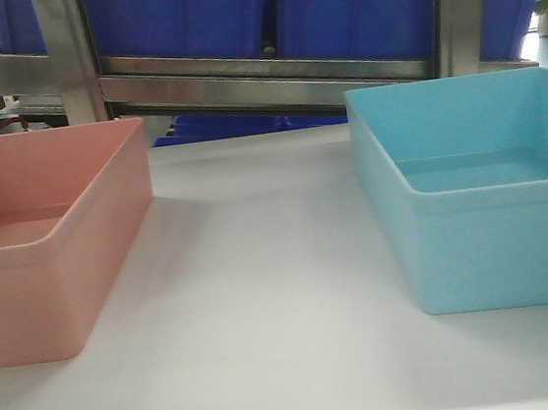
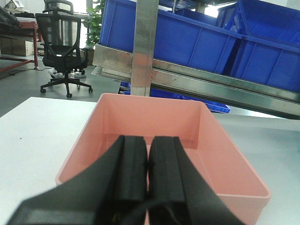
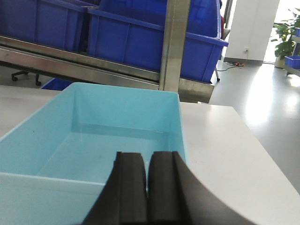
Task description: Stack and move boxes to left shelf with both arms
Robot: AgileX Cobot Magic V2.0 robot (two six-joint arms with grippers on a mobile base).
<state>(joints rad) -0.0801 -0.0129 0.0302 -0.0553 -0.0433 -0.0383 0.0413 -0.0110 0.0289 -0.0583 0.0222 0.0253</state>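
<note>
While the pink box (image 1: 50,240) and blue box (image 1: 485,230) sit apart on the table (image 1: 261,266), the left tool (image 2: 148,143) and right tool (image 3: 149,157) point level in front of them. Both tools' fingers are pressed together.

Even diffuse indoor light. Front view hazy, low contrast, mild grain; soft faint shadows on desk (image 1: 272,363) under pink box (image 1: 53,260) and blue box (image 1: 484,221). Right wrist view: floor (image 3: 269,93) blown out, glare at right.
</note>
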